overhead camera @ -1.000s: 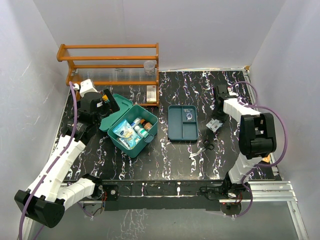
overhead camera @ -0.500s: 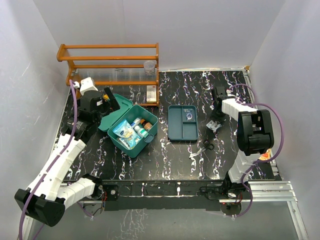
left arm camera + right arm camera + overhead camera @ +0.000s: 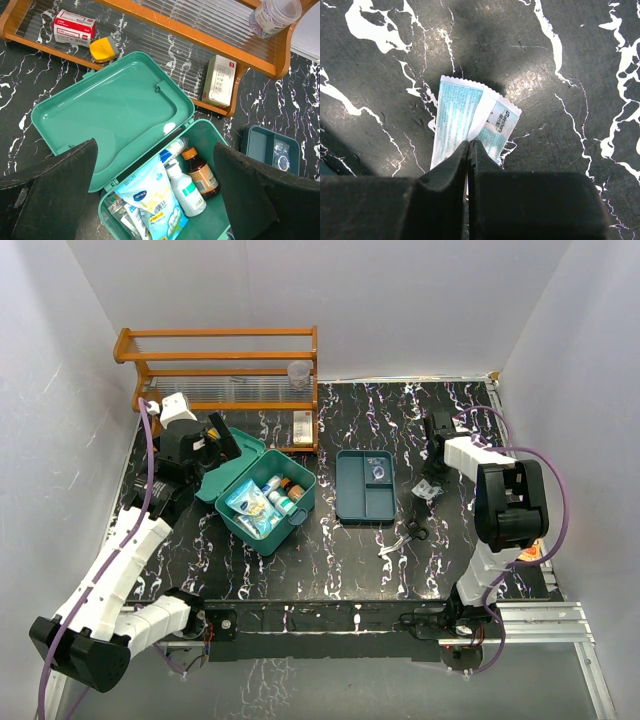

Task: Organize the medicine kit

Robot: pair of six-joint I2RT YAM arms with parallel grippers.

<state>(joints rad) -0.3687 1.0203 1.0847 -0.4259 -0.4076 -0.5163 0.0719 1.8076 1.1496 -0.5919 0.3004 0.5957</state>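
The medicine kit (image 3: pixel 301 514) stands open at left of centre, its lid (image 3: pixel 112 107) laid back. Inside lie a blue-white pouch (image 3: pixel 150 192), a white bottle (image 3: pixel 186 190) and a brown bottle (image 3: pixel 202 175). My left gripper (image 3: pixel 222 440) hangs above the lid and box, open wide with nothing between its fingers (image 3: pixel 57 192). At the right, my right gripper (image 3: pixel 431 478) is down at the tabletop, shut on the near edge of a pair of teal-white sachets (image 3: pixel 454 117), which fold up between the jaws.
A flat teal divided tray (image 3: pixel 365 486) lies between the kit and the right gripper. The wooden rack (image 3: pixel 225 370) along the back wall carries small boxes (image 3: pixel 220 80), a yellow item (image 3: pixel 104 48) and a clear cup (image 3: pixel 299 372). Small loose items (image 3: pixel 412 532) lie near the tray.
My right gripper has closed onto the sachets and shifted slightly. The left arm has barely moved.
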